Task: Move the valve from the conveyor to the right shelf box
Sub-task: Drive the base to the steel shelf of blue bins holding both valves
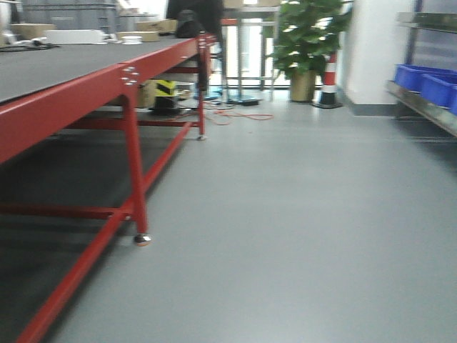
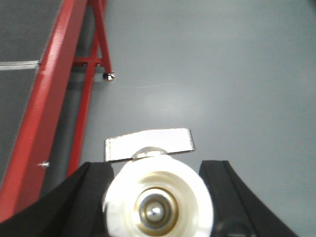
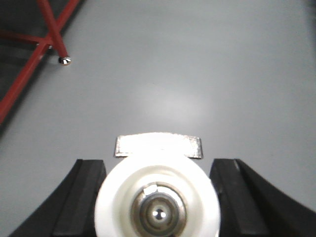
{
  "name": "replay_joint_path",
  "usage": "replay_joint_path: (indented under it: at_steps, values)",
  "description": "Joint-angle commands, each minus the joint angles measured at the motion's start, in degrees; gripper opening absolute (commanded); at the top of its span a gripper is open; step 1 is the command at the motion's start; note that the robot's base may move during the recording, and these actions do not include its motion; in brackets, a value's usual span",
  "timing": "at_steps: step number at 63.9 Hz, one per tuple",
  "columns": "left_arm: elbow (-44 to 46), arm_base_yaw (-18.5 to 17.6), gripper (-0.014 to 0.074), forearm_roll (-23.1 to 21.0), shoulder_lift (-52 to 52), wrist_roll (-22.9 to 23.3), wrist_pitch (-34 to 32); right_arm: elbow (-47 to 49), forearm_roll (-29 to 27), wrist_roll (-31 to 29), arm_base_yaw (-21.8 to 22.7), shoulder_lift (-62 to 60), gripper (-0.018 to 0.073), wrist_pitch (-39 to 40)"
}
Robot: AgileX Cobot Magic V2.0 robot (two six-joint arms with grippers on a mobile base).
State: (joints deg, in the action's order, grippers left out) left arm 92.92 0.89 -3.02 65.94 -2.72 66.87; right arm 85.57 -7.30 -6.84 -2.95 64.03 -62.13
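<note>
While the front view shows neither pair of jaws, it gives us the route: the red-framed surface (image 1: pixel 71 100) runs down the left, open floor (image 1: pixel 285 229) lies ahead, and at the far right a metal shelf (image 1: pixel 423 107) carries blue boxes (image 1: pixel 414 76). No dark-railed conveyor shows anywhere, so we judge the pick done and the carry under way.

From the left wrist, the left jaws are clamped on the left-hand valve (image 2: pixel 158 202), one black finger (image 2: pixel 91 197) against each side of its white body. Its flat metal handle (image 2: pixel 148 144) sticks out just beyond the jaw tips. Past the tips is bare floor; off to their left stand the red-framed surface and one leg foot (image 2: pixel 109 76).

From the right wrist, the right jaws grip the right-hand valve (image 3: pixel 158 200) the same way, handle (image 3: pixel 158 146) just ahead of the tips, floor beneath, a red leg (image 3: pixel 53 37) far to their upper left.

To do this step well, we should hold both grips firm while the base turns toward the shelf, keep the jaws level so neither valve rolls, and bring the tips over a box's open mouth before parting them. The projecting handles could catch a box wall, so we come in from above.
</note>
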Motion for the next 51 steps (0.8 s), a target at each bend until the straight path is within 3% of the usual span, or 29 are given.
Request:
replay_joint_path:
  at_steps: [1, 51]
  values:
    - [0.49, -0.14, -0.0111, -0.43, -0.42, 0.44, -2.45, 1.06, 0.13, -0.21, -0.03, -0.63, -0.0154, 3.57]
    - [0.49, -0.14, -0.0111, -0.43, -0.42, 0.44, -2.45, 1.06, 0.13, -0.21, -0.03, -0.63, -0.0154, 3.57]
